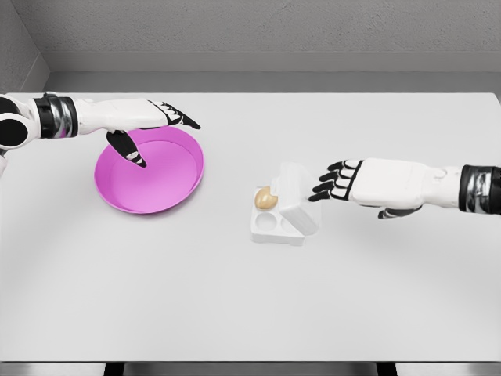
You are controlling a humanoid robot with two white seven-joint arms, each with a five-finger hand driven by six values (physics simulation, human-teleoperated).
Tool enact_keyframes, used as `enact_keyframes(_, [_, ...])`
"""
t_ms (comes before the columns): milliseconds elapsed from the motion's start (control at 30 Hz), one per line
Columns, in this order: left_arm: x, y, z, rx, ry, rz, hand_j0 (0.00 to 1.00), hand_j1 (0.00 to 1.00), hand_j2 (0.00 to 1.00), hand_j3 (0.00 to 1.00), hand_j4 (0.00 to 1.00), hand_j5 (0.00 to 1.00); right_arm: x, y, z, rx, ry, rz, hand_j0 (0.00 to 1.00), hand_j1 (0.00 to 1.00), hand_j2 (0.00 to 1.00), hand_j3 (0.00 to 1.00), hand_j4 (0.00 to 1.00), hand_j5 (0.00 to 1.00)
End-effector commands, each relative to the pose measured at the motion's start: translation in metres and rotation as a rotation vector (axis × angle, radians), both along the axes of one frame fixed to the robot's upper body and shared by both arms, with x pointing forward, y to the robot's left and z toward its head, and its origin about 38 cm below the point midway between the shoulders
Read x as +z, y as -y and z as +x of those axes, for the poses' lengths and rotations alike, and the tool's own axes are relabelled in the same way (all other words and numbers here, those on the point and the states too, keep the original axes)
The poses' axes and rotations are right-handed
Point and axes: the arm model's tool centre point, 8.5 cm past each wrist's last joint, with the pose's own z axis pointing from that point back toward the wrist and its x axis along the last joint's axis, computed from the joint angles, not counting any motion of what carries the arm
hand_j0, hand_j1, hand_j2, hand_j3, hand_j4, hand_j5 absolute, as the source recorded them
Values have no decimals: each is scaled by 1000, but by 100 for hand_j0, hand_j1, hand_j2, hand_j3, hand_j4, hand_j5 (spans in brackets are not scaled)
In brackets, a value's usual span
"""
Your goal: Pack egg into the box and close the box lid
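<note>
A small white egg box (275, 223) sits mid-table with its lid (296, 197) standing up along its right side. One tan egg (266, 199) rests in the box's far cup; the near cup (268, 220) shows bare. My right hand (327, 186) hovers just right of the raised lid, fingers spread toward it, holding nothing. Over the far rim of the pink bowl (150, 171) at the left hangs my left hand (160, 125), fingers extended and holding nothing.
The white table (250, 313) stretches to a front edge near the picture's bottom. A grey wall runs behind the table's far edge. The pink bowl's inside shows nothing in it.
</note>
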Motion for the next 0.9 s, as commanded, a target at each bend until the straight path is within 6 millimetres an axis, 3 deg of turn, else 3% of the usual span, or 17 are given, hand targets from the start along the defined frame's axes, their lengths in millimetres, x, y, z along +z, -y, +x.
enact_keyframes(0, [1, 0, 0, 4, -1, -7, 100, 100, 100, 100, 100, 100, -11, -15, -3, 31, -31, 24, 100, 100, 100, 100, 100, 100])
enact_keyframes(100, [1, 0, 0, 4, -1, -7, 100, 100, 100, 100, 100, 100, -17, -33, -4, 78, -47, 26, 100, 100, 100, 100, 100, 100])
enact_keyframes(300, [1, -1, 0, 5, -1, -6, 100, 100, 100, 100, 100, 100, -3, -35, 2, 82, -10, 25, 100, 100, 100, 100, 100, 100])
enact_keyframes(400, [1, -1, 0, 5, -1, -6, 100, 100, 100, 100, 100, 100, 28, -19, 11, 34, 36, 102, 100, 100, 100, 100, 100, 100])
enact_keyframes(467, [1, -1, 0, 5, -1, -6, 100, 100, 100, 100, 100, 100, 39, -4, 16, -14, 36, 161, 100, 100, 100, 100, 100, 100])
enact_keyframes(567, [-1, -2, 0, 8, -4, -5, 100, 100, 100, 100, 100, 100, 38, 20, 24, -90, 22, 188, 100, 100, 100, 100, 100, 100])
enact_keyframes(867, [-5, -7, 1, 23, -14, 1, 100, 100, 100, 100, 100, 100, 37, 20, 24, -91, 19, 185, 100, 100, 100, 100, 100, 100])
